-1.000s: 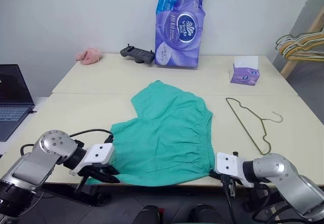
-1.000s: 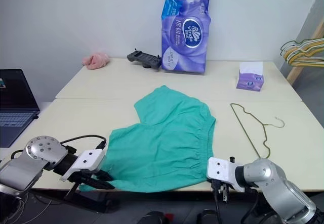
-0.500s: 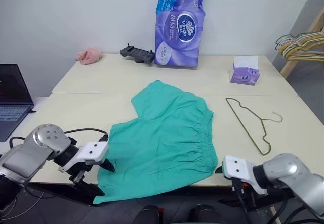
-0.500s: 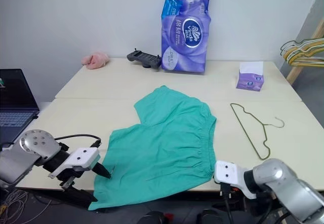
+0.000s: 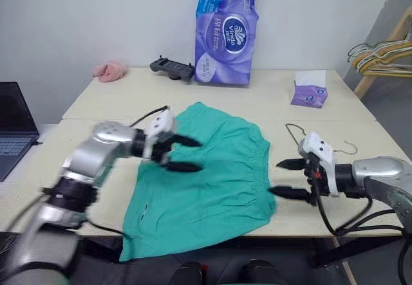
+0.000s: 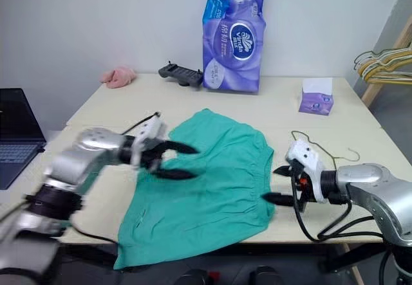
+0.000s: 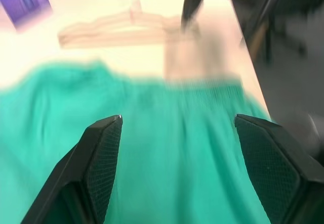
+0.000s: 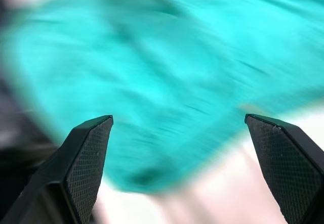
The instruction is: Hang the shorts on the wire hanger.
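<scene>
On the pale table [image 5: 96, 101] the shorts [image 5: 212, 175] lay spread flat, their gathered waistband toward the robot's right and one leg hem drooping over the near edge. Above the shorts' left part hung the left gripper [image 5: 187, 154], its two black fingers spread wide apart with nothing between them, pointing across toward the right. Its wrist view looked over the teal fabric between the parted fingers [image 7: 101, 153]. Just beside the waistband, the right gripper [image 5: 285, 178] was raised over the table's near right part, its fingers likewise wide apart and empty, pointing back toward the shorts. Behind that gripper lay the wire hanger [image 5: 293, 129], flat on the table and partly hidden by the gripper's white housing, its hook [image 5: 351, 148] turned toward the right edge; it was near the waistband but apart from it. Farther back stood a purple pack of tissue rolls [image 5: 225, 31], with a black controller [image 5: 172, 68] and a small pink cloth [image 5: 111, 71] to its left and a purple tissue box [image 5: 309, 90] to its right. A laptop [image 5: 13, 127] sat off the table's left side, and a bunch of hangers [image 5: 380, 56] showed at the far right.
</scene>
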